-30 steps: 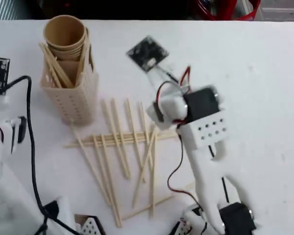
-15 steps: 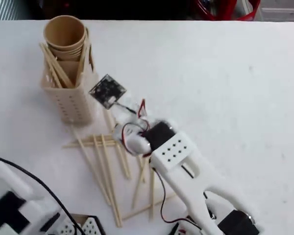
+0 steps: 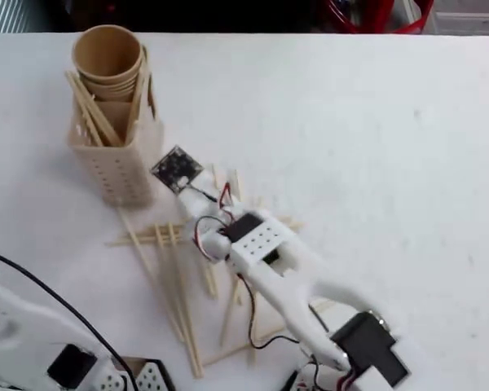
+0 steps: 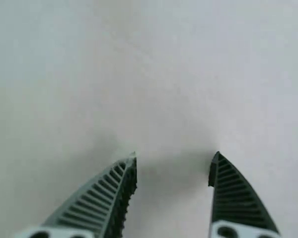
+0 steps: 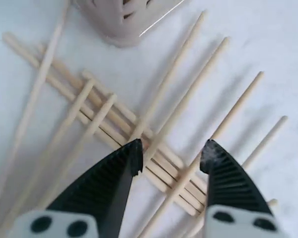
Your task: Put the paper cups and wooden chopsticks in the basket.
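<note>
Starting at the left, the left gripper hangs open above bare table, apart from the work, probably to leave room for the other arm. The basket stands upright with the cups stacked inside and some chopsticks leaning beside them. Near its foot the loose chopsticks lie crossed on the table. The right gripper is open low over this pile, its jaws on either side of some sticks, I think ready to pinch them
</note>
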`<state>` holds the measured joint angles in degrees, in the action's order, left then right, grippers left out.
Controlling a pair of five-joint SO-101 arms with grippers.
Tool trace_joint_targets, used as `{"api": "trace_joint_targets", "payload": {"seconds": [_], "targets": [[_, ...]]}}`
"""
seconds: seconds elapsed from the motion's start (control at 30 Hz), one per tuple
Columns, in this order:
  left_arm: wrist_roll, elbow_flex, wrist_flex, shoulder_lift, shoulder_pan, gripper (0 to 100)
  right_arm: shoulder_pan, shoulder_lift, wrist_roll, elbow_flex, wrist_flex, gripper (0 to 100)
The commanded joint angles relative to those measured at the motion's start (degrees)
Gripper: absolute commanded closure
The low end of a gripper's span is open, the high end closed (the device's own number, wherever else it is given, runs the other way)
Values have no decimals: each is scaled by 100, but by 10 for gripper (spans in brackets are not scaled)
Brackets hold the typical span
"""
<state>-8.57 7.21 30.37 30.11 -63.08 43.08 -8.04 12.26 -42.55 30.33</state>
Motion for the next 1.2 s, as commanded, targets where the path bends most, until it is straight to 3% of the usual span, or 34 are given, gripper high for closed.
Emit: {"api": "trace_joint_targets", "payload": {"seconds": [0.0,0.13,0.5,0.67,0.77,0.9,1.17], "targets": [[325,-299,-273,303,-84,756,-57,251,-18,35,-251,800],[352,-290,-615,418,40,756,-40,505,-9,35,-312,800],[352,-123,-642,453,101,756,101,919,-9,44,-321,803],[352,-79,-642,444,119,756,-22,910,-9,44,-312,991],[352,-79,-633,426,119,756,-119,866,-9,53,-268,967],[352,-97,-624,426,110,756,-215,110,-9,44,31,981],[352,-79,-642,444,110,756,-286,-2791,-18,35,1244,982]]}}
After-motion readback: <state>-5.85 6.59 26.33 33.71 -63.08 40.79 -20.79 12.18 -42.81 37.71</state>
